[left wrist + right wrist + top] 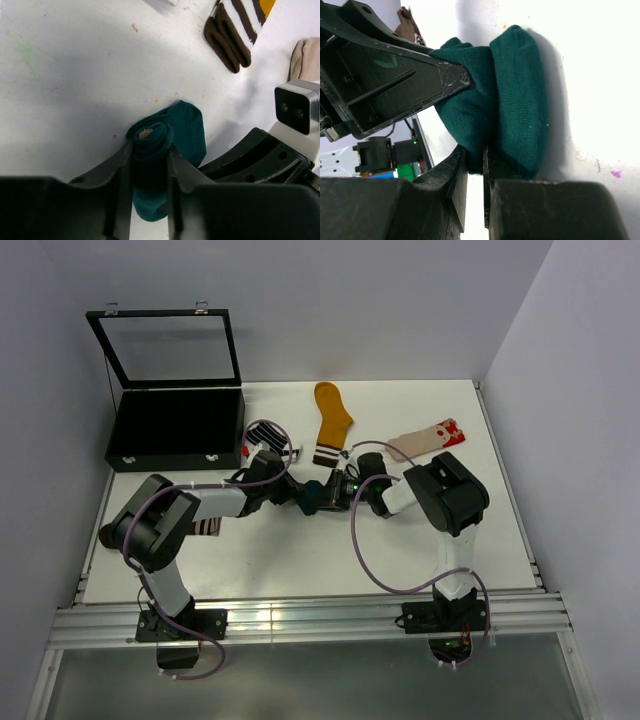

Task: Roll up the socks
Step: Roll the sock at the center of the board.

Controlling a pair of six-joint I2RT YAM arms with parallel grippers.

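A dark teal sock (pixel 315 500) lies at the table's middle, partly rolled, with both grippers on it. In the left wrist view its rolled end (pixel 150 137) sits squeezed between my left gripper's (pixel 150 149) fingers, and a loose flap (pixel 189 127) spreads to the right. My right gripper (pixel 475 150) is shut on a fold of the same teal sock (pixel 520 100). The left gripper (pixel 298 495) and right gripper (pixel 337 495) face each other. A mustard sock (pixel 331 420) with a striped cuff, a beige sock (pixel 425 440) and a black-and-white striped sock (pixel 268 432) lie farther back.
A black case (pixel 175 430) with its glass lid raised stands at the back left. Another striped sock (pixel 206 527) shows under the left arm. The mustard sock's brown-and-white cuff (pixel 235 27) and the beige sock (pixel 305 57) lie just beyond the grippers.
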